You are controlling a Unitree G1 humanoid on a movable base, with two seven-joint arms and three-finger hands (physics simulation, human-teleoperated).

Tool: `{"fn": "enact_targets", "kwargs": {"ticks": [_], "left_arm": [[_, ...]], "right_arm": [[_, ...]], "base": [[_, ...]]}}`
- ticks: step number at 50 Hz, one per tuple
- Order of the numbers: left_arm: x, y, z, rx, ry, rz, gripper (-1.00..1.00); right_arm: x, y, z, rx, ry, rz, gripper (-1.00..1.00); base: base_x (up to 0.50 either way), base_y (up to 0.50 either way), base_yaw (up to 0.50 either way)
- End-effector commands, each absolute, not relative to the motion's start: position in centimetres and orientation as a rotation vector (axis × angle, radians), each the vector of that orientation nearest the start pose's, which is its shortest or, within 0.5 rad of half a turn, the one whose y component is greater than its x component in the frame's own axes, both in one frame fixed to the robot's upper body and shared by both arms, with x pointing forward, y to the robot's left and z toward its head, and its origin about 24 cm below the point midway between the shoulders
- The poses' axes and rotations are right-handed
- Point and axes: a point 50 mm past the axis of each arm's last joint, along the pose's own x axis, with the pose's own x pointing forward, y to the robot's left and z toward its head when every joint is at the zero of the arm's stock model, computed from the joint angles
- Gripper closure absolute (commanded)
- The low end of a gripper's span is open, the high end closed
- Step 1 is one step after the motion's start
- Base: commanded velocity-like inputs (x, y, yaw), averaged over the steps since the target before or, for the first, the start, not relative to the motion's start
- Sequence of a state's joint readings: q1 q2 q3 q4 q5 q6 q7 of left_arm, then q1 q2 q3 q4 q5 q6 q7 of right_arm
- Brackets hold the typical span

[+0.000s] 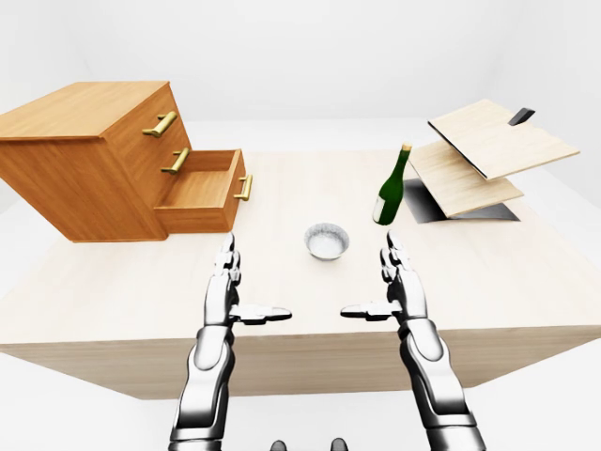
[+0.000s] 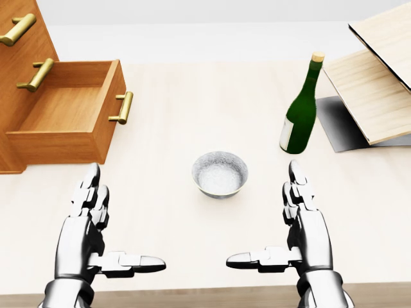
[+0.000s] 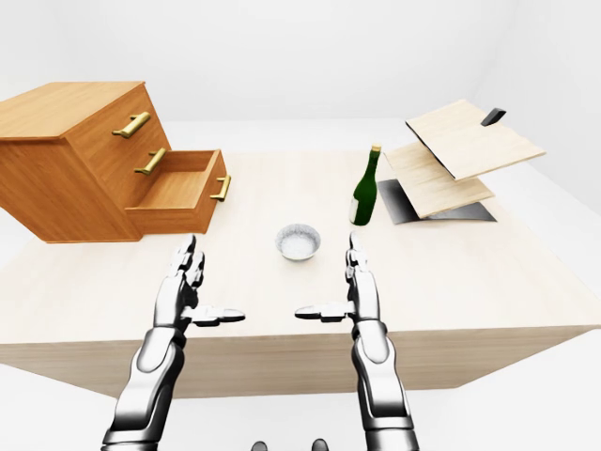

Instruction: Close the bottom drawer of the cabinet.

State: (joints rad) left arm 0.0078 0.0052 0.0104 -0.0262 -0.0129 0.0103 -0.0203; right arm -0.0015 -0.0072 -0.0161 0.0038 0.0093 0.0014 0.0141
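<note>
- Bottom drawer (image 2: 70,119) is pulled well out of the cabinet (image 1: 84,155), inside empty as far as I can see. Its brass handle (image 2: 122,108) faces the middle of the table.
- In the head view the drawer sits up and left of the left hand's fingertips (image 2: 92,174), apart, no contact. The near corner of the drawer is just beyond them.
- The two drawers above look shut, with handles flush to the cabinet face.
- Left hand (image 2: 87,234): open, fingers straight and pointing away from the robot, thumb stuck out toward the right hand. Holding nothing.
- Right hand (image 2: 302,234): same pose mirrored, open and empty, thumb toward the left hand.
- Both hands hover over the table (image 2: 192,83) near its bottom edge; can't tell if they touch it.
- Bowl (image 2: 219,173) sits between the two hands, just past the fingertips, apart from both.
- Bottle (image 2: 300,109) stands upright beyond the right fingertips, a bit to their right.
- Boards (image 1: 488,155) are stacked at a tilt further right of the bottle, well apart from either hand.
- Progress, my read: nothing done yet. The drawer is fully open and no hand is on it.
- Left to do: move the left hand up and a little right to the drawer face or handle, then push toward the cabinet until flush. The left hand is the nearer one.
</note>
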Motion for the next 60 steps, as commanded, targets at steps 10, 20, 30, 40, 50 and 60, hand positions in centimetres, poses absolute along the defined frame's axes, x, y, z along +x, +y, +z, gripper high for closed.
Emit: {"fn": "enact_targets", "kwargs": {"ticks": [10, 20, 30, 40, 50, 60], "left_arm": [[24.7, 15.4, 5.6, -0.07, -0.044, -0.062, -1.0], [24.8, 15.4, 5.7, -0.077, -0.049, -0.06, -1.0], [24.8, 15.6, 5.8, -0.079, -0.05, -0.054, -1.0], [24.8, 15.5, 5.8, -0.078, -0.049, -0.053, -1.0], [24.8, 15.5, 5.6, -0.077, -0.048, -0.054, -1.0], [24.8, 15.4, 5.5, -0.077, -0.047, -0.056, -1.0]], "right_arm": [[25.4, -15.9, 3.7, 0.007, 0.02, 0.004, -1.0], [25.5, -18.7, 7.1, 0.039, -0.097, -0.127, -1.0], [24.7, -22.9, 10.7, 0.105, -0.228, -0.394, -1.0], [23.5, -25.6, 12.4, 0.154, -0.309, -0.524, -1.0], [23.5, -25.4, 12.3, 0.16, -0.304, -0.507, -1.0], [23.6, -25.2, 12.3, 0.151, -0.301, -0.487, -1.0]], "base": [[0.0, 0.0, 0.0], [0.0, 0.0, 0.0], [0.0, 0.0, 0.0], [0.0, 0.0, 0.0], [0.0, 0.0, 0.0], [0.16, 0.0, 0.0]]}}
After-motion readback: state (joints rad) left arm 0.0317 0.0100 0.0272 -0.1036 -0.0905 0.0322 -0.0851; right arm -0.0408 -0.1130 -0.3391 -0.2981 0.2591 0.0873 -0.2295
